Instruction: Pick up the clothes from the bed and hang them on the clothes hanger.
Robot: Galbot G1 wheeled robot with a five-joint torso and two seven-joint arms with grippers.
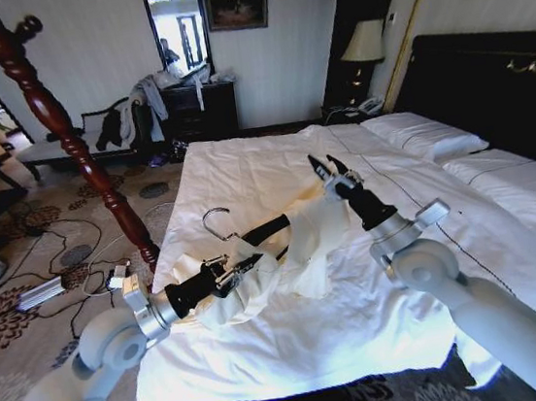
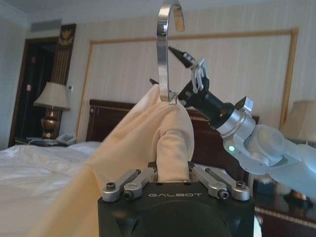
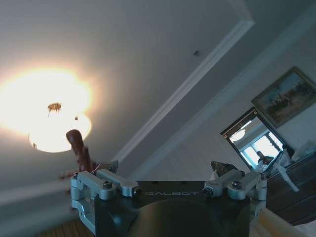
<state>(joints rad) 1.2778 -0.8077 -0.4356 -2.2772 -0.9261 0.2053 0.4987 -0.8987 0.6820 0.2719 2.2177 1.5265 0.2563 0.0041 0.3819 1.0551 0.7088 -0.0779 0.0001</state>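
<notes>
Above the near half of the bed (image 1: 273, 161), the clothes (image 1: 303, 245) hang draped over the clothes hanger (image 1: 253, 234), lifted clear of the white duvet. The garment is cream, yellower than the bedding, and falls from the hanger in loose folds toward the bed surface. The hanger's silver hook (image 2: 165, 44) stands upright above the collar, and one black shoulder of the hanger shows bare on the side nearer the dark headboard (image 1: 489, 85).

The left gripper (image 1: 226, 274) sits at the garment's end farthest from the headboard, on the side of the bed facing the red wooden post (image 1: 63, 128). In the left wrist view its fingers (image 2: 133, 180) are closed onto a bunch of the cream fabric just below the hook.

The right gripper (image 1: 327, 166) is raised over the bed on the headboard side of the garment, just beside the fabric's upper edge. Its two dark fingertips (image 1: 315, 163) stand apart, holding nothing. In the right wrist view this claw points up at the ceiling, with the post's top beside it.
</notes>
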